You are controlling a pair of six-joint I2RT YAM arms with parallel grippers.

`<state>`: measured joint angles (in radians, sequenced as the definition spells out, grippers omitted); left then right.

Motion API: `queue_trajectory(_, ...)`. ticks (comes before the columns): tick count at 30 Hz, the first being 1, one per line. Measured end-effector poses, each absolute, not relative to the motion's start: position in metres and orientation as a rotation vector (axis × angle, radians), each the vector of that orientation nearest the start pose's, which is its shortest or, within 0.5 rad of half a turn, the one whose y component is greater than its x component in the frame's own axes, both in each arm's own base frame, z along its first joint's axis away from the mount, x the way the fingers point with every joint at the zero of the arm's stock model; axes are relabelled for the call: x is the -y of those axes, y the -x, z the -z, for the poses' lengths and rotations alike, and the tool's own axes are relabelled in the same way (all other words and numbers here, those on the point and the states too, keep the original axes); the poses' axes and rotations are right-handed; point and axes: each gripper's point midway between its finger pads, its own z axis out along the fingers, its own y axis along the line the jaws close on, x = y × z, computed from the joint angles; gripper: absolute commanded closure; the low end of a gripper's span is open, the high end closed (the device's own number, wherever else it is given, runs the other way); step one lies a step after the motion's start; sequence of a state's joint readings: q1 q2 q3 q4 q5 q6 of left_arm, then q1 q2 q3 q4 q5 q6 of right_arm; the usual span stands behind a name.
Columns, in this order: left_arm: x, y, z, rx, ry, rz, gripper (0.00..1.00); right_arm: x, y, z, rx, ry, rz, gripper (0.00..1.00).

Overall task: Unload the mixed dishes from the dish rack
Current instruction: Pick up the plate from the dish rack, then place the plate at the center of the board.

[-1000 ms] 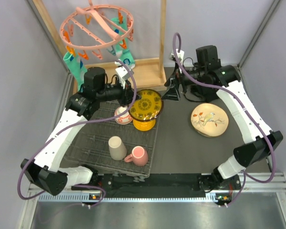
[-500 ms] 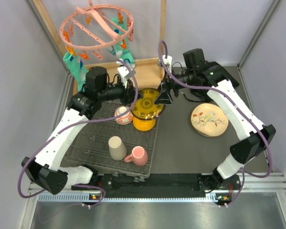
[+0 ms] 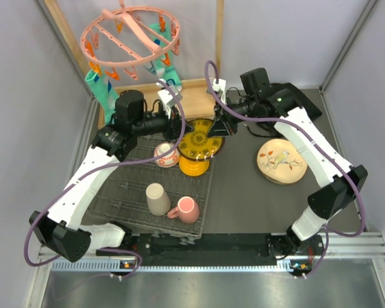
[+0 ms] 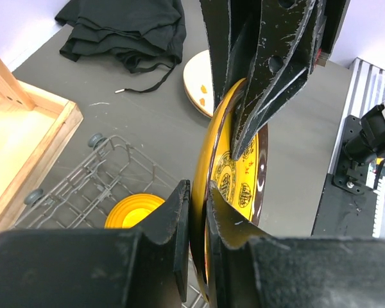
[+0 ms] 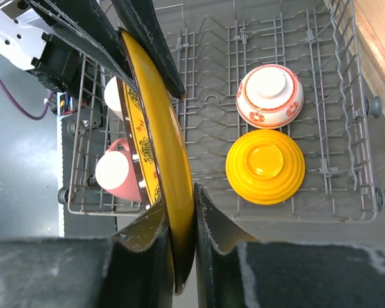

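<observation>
A small yellow patterned plate [image 3: 197, 140] hangs on edge above the right end of the dish rack [image 3: 125, 192]. My left gripper [image 3: 181, 131] is shut on its left rim, and my right gripper [image 3: 217, 128] is shut on the opposite rim. In the left wrist view the plate [image 4: 240, 179] stands between my left gripper's [image 4: 199, 199] pads. In the right wrist view the rim [image 5: 157, 128] sits pinched in my right gripper [image 5: 183, 212]. In the rack lie an orange bowl [image 3: 194, 167], a red-white bowl [image 3: 165, 154], a beige cup [image 3: 158, 199] and a pink mug [image 3: 186, 209].
A cream bird-painted plate [image 3: 282, 161] lies on the dark mat to the right of the rack. A wooden frame with a pink peg hanger [image 3: 131, 32] stands at the back. A black cloth [image 4: 128, 29] lies at the far edge of the mat.
My right gripper came in from the right, open, and closed on the plate's free rim. My left gripper kept hold of the plate and barely moved.
</observation>
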<state>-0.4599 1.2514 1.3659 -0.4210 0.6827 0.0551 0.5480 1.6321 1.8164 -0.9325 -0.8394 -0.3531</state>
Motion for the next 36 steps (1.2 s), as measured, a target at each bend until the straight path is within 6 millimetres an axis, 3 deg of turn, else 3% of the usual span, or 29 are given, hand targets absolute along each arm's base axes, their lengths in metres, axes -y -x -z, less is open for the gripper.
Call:
queue_trajectory(2, 0.259, -0.277, -0.348, -1.661, -0.934, 0.914, 0.74, -0.305, -0.267, -0.314, -1.789, 1.341, -1.066, 0.95)
queue_trajectory(3, 0.258, -0.276, -0.349, -1.66, -0.934, 0.913, 0.5, -0.305, -0.267, -0.315, -1.787, 1.342, -1.065, 0.98)
queue_trajectory(6, 0.256, -0.276, -0.35, -1.654, -0.922, 0.898, 0.1, -0.305, -0.269, -0.312, -1.791, 1.347, -1.045, 1.0)
queue_trajectory(7, 0.255, -0.275, -0.351, -1.651, -0.916, 0.891, 0.06, -0.304, -0.27, -0.311, -1.797, 1.346, -1.032, 1.0)
queue_trajectory(14, 0.243, -0.276, -0.367, -1.621, -0.864, 0.81, 0.01, -0.296, -0.278, -0.295, -1.865, 1.333, -0.949, 1.0)
queue_trajectory(19, 0.232, -0.283, -0.37, -1.623, -0.823, 0.727, 0.01, -0.266, -0.292, -0.268, -1.997, 1.233, -0.948, 1.0)
queue_trajectory(22, 0.224, -0.284, -0.363, -1.637, -0.814, 0.676, 0.01, -0.22, -0.318, -0.251, -2.107, 1.06, -0.941, 1.0)
queue_trajectory(27, 0.216, -0.284, -0.336, -1.697, -0.828, 0.622, 0.01, -0.139, -0.344, -0.229, -2.225, 0.773, -0.931, 1.0)
queue_trajectory(32, 0.212, -0.28, -0.307, -1.769, -0.856, 0.609, 0.01, -0.08, -0.346, -0.212, -2.287, 0.584, -0.979, 1.0)
queue_trajectory(36, 0.209, -0.28, -0.297, -1.795, -0.871, 0.589, 0.01, -0.042, -0.347, -0.174, -2.375, 0.452, -1.073, 1.0)
